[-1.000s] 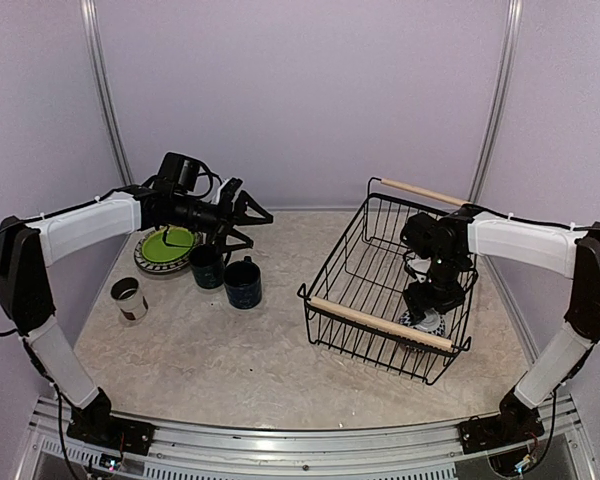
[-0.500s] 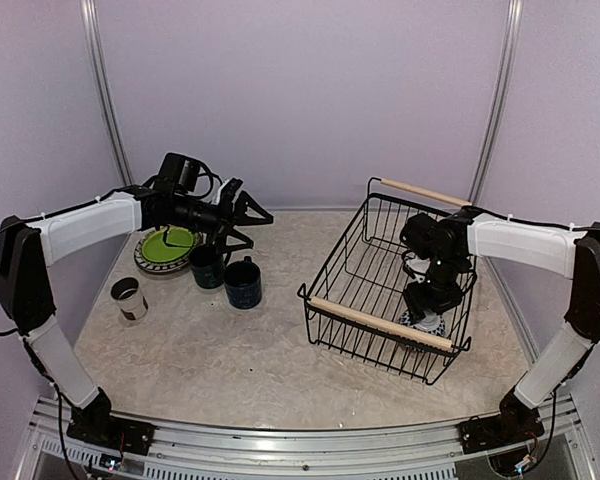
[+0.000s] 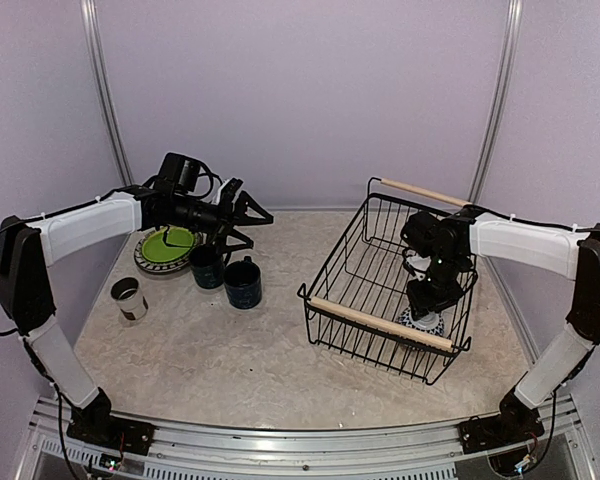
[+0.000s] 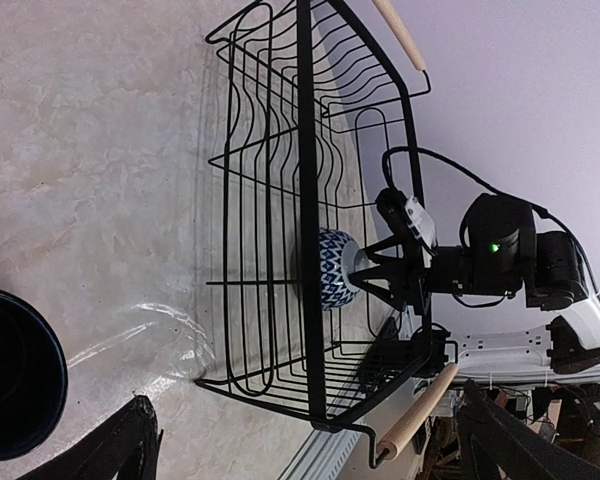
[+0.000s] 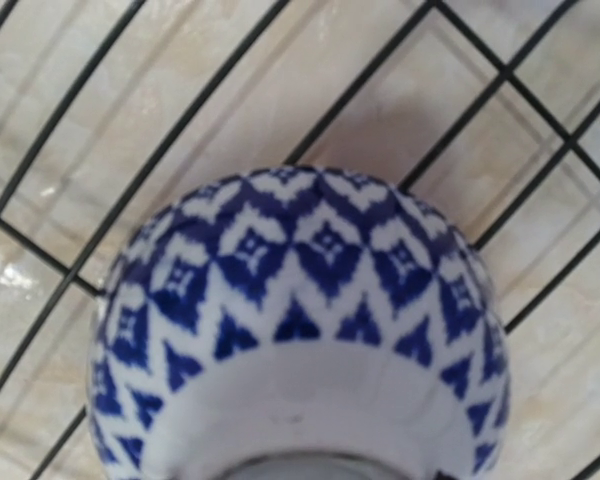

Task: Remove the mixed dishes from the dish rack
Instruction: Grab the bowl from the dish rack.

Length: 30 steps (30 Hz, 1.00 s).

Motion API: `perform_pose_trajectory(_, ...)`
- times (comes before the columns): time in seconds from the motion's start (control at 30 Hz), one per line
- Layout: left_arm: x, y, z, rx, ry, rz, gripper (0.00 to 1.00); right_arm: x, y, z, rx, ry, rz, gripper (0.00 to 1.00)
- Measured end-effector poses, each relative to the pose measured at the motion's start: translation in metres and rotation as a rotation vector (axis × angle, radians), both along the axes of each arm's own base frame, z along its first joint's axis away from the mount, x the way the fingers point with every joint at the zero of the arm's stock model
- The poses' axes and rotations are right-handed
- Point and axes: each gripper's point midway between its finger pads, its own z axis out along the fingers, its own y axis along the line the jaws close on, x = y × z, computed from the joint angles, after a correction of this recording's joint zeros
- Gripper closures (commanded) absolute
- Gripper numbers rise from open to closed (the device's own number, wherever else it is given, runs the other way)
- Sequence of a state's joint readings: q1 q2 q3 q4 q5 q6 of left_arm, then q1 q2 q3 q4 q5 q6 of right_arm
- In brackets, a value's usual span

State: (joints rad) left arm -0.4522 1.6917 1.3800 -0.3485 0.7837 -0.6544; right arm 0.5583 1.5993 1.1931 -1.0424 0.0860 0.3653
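The dish rack (image 3: 332,262) stands on the right of the table, and in its near right corner a blue-white bowl (image 3: 420,322) lies bottom up. My right gripper (image 3: 427,306) points down onto it. The left wrist view shows the right gripper (image 4: 365,272) with a finger on either side of the bowl (image 4: 332,268); whether they touch it does not show. In the right wrist view the bowl (image 5: 300,300) fills the lower middle of the frame and hides the fingers. My left gripper (image 3: 260,229) hangs open and empty above two dark blue mugs (image 3: 207,265) (image 3: 244,282).
A lime green plate (image 3: 168,243) lies on a stack of plates at the far left. A small metal cup (image 3: 130,298) stands in front of them. The rack's wooden rod handles (image 3: 380,322) run along its near and far ends. Walls close in on both sides.
My right wrist has shifted a little over the bowl inside the rack. The left arm and the dishes on the left have not moved.
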Motion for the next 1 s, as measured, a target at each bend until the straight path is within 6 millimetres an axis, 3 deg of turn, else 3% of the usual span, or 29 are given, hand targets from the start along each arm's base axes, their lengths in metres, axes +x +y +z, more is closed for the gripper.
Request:
perform_pose_trajectory(0.33,0.000,0.000,0.000,-0.001,0.000,-0.001,0.02,0.002,0.002,0.003,0.014,-0.015,-0.006,0.84)
perform_pose_trajectory(0.53,0.000,0.000,0.000,-0.001,0.000,-0.001,0.01,0.010,0.007,0.014,0.059,-0.079,-0.021,0.92)
perform_pose_trajectory(1.0,0.000,0.000,0.000,0.003,-0.003,0.002,0.01,0.031,0.025,0.014,0.172,-0.183,-0.073,0.94)
